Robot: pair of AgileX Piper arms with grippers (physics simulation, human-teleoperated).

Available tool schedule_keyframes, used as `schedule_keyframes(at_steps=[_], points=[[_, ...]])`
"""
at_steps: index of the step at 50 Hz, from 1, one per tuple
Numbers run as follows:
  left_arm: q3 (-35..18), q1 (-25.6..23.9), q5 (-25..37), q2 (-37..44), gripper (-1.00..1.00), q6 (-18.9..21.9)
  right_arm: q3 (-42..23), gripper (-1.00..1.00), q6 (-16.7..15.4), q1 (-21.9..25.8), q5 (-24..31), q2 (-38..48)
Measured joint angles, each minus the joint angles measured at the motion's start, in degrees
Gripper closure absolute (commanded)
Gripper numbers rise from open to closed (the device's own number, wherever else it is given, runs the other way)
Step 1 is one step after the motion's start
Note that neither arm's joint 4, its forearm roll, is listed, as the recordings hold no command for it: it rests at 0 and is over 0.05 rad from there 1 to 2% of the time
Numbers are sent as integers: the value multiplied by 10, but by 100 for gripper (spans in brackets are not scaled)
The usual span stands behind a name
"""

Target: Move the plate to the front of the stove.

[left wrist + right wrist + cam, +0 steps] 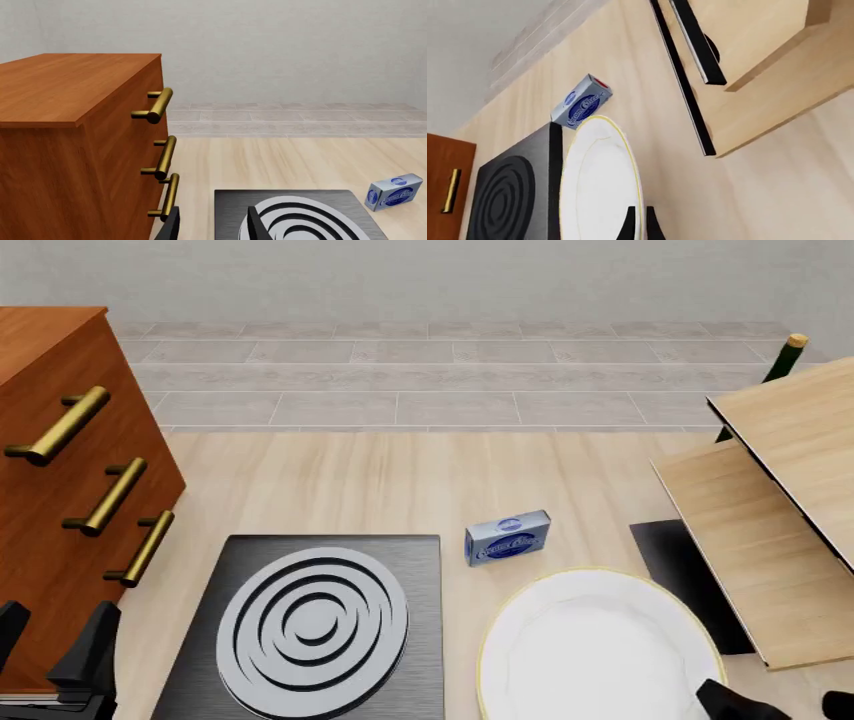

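Note:
The white plate [594, 650] with its thin yellow rim is at the near right, just right of the stove [414, 570]. My right gripper [639, 220] is shut on the plate's [597, 185] near rim, one finger on each face. In the front view that gripper [731, 698] shows only as dark shapes at the bottom right corner. The stove [233, 205] is a dark grey slab with light grey burner rings [314, 625]. My left gripper [212, 225] hangs open at the stove's near left corner, holding nothing, beside the cabinet [51, 640].
A brown wooden drawer cabinet [54, 440] with brass handles stands at the left. A small blue cream-cheese box [509, 537] lies behind the plate. At the right are a light wooden shelf unit [787, 500], a black mat [681, 560] under it, and a green bottle [785, 358].

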Motion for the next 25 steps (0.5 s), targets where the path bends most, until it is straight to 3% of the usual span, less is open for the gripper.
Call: schedule_keyframes(at_steps=[15,25], points=[[0,0,0,0,-100,0,-74,100,21,23,42,-31],[0,0,0,0,-100,0,-108,100,35,33,14,-2]])
